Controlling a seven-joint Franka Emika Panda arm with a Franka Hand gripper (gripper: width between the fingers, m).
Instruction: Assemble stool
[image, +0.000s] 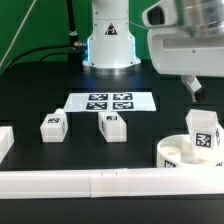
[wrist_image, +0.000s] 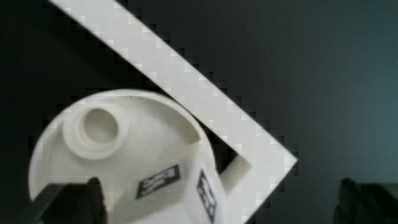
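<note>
We can read no words, numbers or brand names anywhere. The main markings are black-and-white square tags, which are patterns rather than letters. In the exterior view the marker board (image: 110, 102) carries four of them in two rows. The first leg (image: 52, 126) shows one on top, as does the second leg (image: 113, 127) beside it. The third leg (image: 204, 134), standing at the seat (image: 176, 153), shows one on its side. The robot's base (image: 108, 42) bears a small dark triangle sign, too small to make out. In the wrist view, two blurred tags sit at the seat's edge.
</note>
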